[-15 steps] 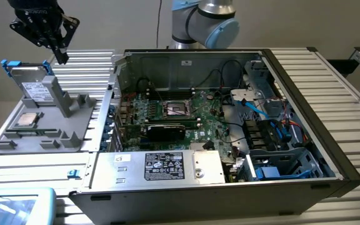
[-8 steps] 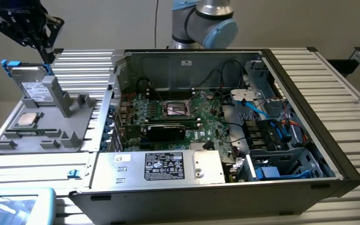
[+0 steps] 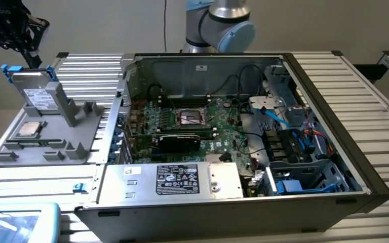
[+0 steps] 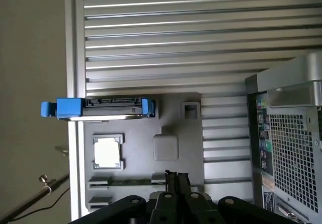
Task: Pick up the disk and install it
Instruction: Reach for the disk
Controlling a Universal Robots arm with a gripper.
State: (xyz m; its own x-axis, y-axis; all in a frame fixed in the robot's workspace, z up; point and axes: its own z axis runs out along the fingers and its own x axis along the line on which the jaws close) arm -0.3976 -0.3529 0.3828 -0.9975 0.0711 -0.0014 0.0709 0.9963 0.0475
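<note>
The disk [image 3: 34,90], a silver drive with a white label in a blue carrier, stands upright on edge in a slot of the grey holder [image 3: 59,134] at the exterior view's left. In the wrist view the disk [image 4: 105,108] shows edge-on, its blue ends sticking out on both sides. My gripper [image 3: 31,56] hangs above the disk and apart from it. Its fingers [image 4: 171,182] are pressed together, shut, with nothing between them.
A small square CPU chip [image 3: 29,130] lies in the holder near the disk. The open computer case [image 3: 329,121] fills the middle, with a motherboard [image 3: 194,121], a silver power supply [image 3: 174,179] and a blue-trimmed drive bay [image 3: 296,185]. The table [image 3: 363,86] is ribbed metal.
</note>
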